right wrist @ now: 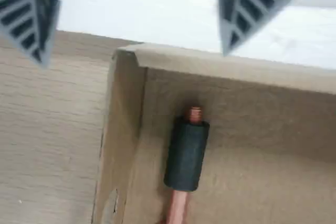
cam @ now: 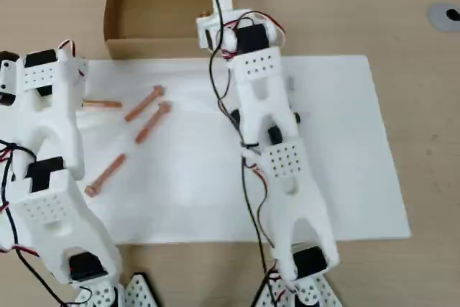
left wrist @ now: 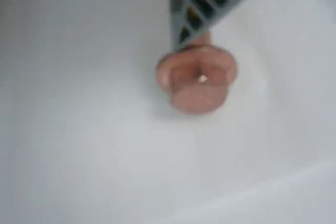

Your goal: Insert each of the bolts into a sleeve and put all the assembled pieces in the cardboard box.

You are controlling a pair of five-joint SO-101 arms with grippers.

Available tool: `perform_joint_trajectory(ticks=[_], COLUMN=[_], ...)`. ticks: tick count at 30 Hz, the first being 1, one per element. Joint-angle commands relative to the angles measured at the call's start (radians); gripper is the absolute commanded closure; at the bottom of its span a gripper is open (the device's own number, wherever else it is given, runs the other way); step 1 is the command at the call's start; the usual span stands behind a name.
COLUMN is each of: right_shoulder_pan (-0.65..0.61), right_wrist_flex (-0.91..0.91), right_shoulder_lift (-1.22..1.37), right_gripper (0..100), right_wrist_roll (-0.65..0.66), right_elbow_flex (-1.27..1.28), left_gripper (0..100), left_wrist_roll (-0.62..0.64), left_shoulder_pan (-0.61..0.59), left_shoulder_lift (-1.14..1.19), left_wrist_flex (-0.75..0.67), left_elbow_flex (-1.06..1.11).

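Inside cardboard box (right wrist: 126, 129), copper-coloured bolt (right wrist: 179, 209) in black cylindrical sleeve (right wrist: 186, 153)

1. Cardboard box (cam: 154, 48): far side was cut off at the high view's 12 o'clock edge.
2. Bolt (cam: 102, 104) at 9 o'clock: one end was hidden under the left arm (cam: 50, 109).
3. Bolt head (left wrist: 197, 80): blurred, shank mostly hidden.
4. Boxed bolt (right wrist: 179, 209): shank ran off frame; middle was hidden inside sleeve (right wrist: 186, 153).
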Motion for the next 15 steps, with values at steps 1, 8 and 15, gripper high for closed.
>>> perform_joint_trajectory(ticks=[1, 8, 15], right_shoulder_pan=[0.012, 0.012, 0.013], right_wrist_flex=[0.002, 0.002, 0.002], right_shoulder_lift=[-0.058, -0.008, -0.007], right_gripper=[74.9, 74.9, 74.9], right_wrist_roll=[-0.008, -0.008, -0.008], right_elbow_flex=[-0.048, -0.053, -0.051], left_gripper=[75, 75, 75], left_wrist_roll=[-0.011, -0.011, -0.014], left_shoulder_pan=[0.012, 0.032, 0.034], left_shoulder_lift=[0.048, 0.048, 0.048], left_wrist_flex=[0.052, 0.275, 0.554], left_elbow_flex=[-0.015, -0.233, -0.454])
